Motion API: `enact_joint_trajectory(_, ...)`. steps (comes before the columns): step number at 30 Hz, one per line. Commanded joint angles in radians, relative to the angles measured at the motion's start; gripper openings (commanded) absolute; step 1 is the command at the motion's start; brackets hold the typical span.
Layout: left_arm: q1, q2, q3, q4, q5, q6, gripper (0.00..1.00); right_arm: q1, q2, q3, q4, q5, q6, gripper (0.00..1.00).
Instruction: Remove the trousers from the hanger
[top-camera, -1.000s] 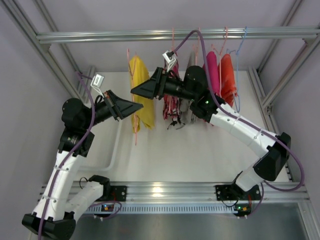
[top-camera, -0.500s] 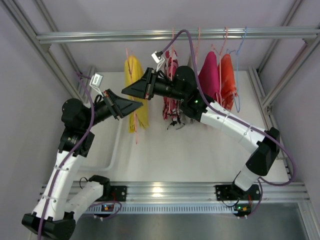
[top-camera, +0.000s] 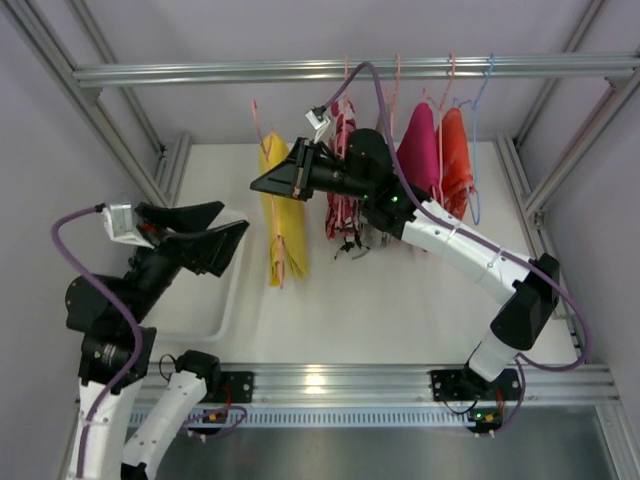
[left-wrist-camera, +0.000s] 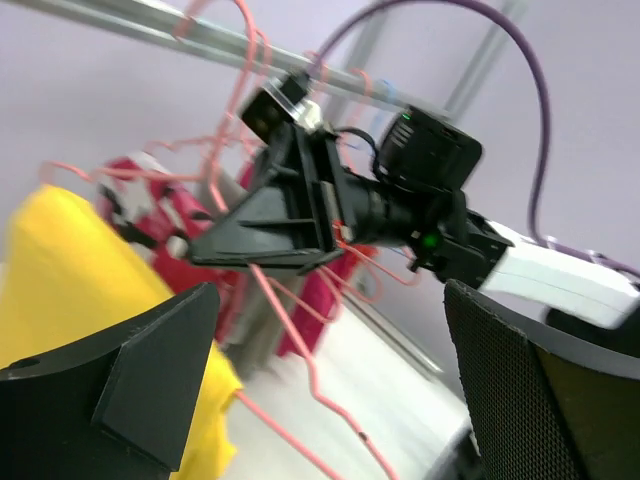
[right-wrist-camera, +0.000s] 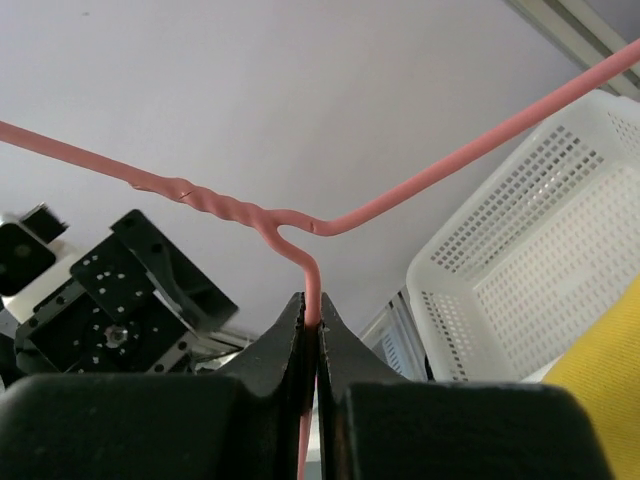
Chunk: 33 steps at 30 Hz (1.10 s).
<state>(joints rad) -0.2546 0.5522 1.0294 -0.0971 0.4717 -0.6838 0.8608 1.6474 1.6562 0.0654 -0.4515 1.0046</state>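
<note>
Just now the left fingers (top-camera: 210, 248) spring wide and empty, drawn back near the white basket (right-wrist-camera: 520, 260), as the right fingers (right-wrist-camera: 290, 340) clamp shut on the pink hanger (right-wrist-camera: 310, 265) neck; yellow trousers (top-camera: 282, 225) still draped on it, likely steadied for stripping.

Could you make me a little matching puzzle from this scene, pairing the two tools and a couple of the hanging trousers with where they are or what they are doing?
Things:
1. left tool
2. right tool
3. yellow trousers
4. orange trousers

Places or states:
A. farthest right of the hanging garments
B. shut on a pink wire hanger
C. open, holding nothing
D. farthest left of the hanging garments

Pairs: 1-C, 2-B, 3-D, 4-A
</note>
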Motion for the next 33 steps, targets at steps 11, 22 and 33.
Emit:
enact_joint_trajectory(11, 0.006, -0.346, -0.317, -0.342, -0.206, 0.746, 0.99, -0.028, -0.089, 0.144, 0.113, 0.019, 0.005, 0.00)
enact_joint_trajectory(22, 0.006, -0.299, -0.377, -0.268, -0.050, 1.047, 0.99, -0.028, -0.055, 0.323, 0.030, 0.073, 0.002, 0.00)
enact_joint_trajectory(33, 0.006, -0.318, -0.669, 0.038, -0.025, 1.169, 0.99, -0.031, -0.064, 0.439, -0.062, 0.149, 0.000, 0.00)
